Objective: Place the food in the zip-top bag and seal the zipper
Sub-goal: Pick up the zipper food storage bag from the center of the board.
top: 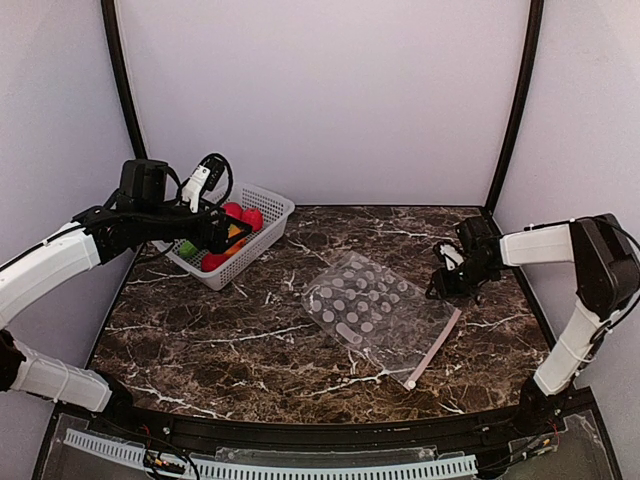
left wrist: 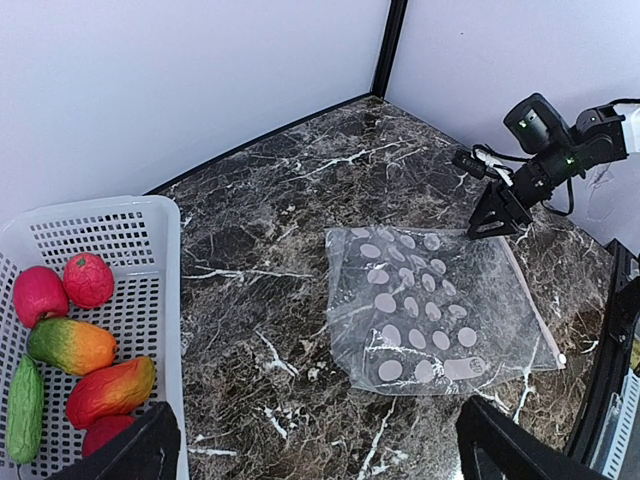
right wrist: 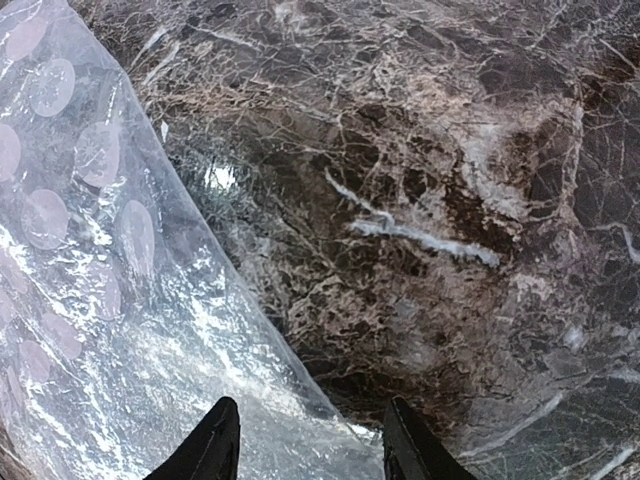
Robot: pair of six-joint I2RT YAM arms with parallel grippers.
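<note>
Bag (top: 375, 305) flat on worktop (top: 200, 340), food (top: 250, 218) in basket (top: 275, 205).
Left tool (top: 218, 232) released above basket; right tool (top: 443, 285) parted, straddling bag's edge.

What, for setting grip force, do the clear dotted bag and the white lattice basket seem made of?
Clear dotted zip-top bag: thin glossy plastic film, judging by its wrinkles, glare and see-through look. White lattice basket: likely rigid moulded plastic, matte, with even square perforations.

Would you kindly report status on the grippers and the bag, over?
Left gripper open, over basket. Right gripper open at bag corner. Food in basket, bag flat, empty. Nothing between basket and bag.
</note>
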